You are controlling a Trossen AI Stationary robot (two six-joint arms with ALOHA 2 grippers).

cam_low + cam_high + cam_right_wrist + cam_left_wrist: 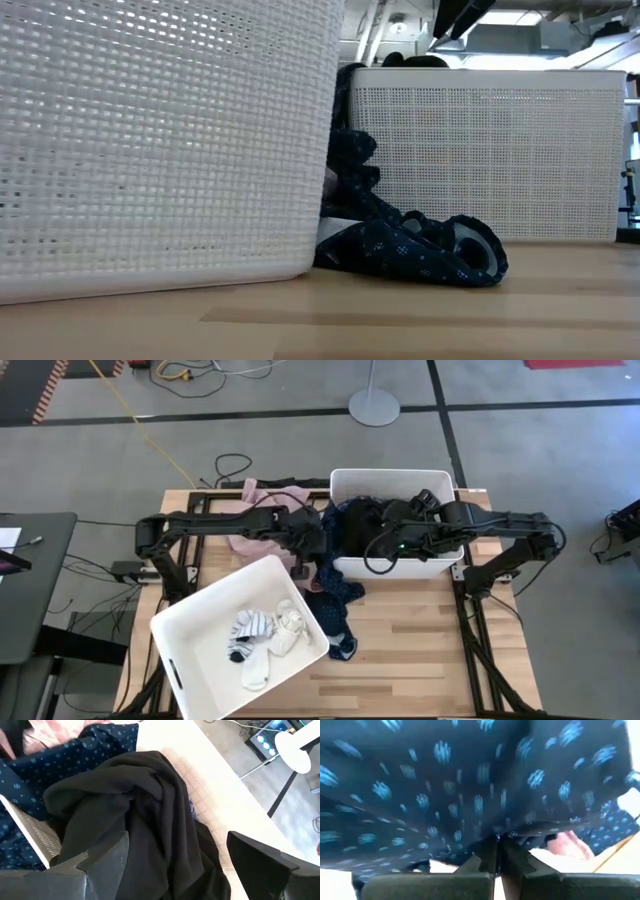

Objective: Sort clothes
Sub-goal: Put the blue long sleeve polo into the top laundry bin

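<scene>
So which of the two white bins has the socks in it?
The tilted bin near the front left corner holds the socks; the other bin holds a black garment.

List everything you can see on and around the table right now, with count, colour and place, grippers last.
dark blue patterned piece: one, navy with light blue print, draped from the far bin's left rim down onto the table between the two bins.
black garment: one, black, heaped inside the far bin.
pink garment: one, pink, on the table's far left, under the left arm.
socks: a few, white and striped, exact count unclear, in the near bin.
near bin: one, white, front left of the table.
far bin: one, white, far right of centre.
table: one, light wood.
left gripper: shut on the dark blue patterned piece, beside the far bin's left rim.
right gripper: open, over the black garment.
</scene>
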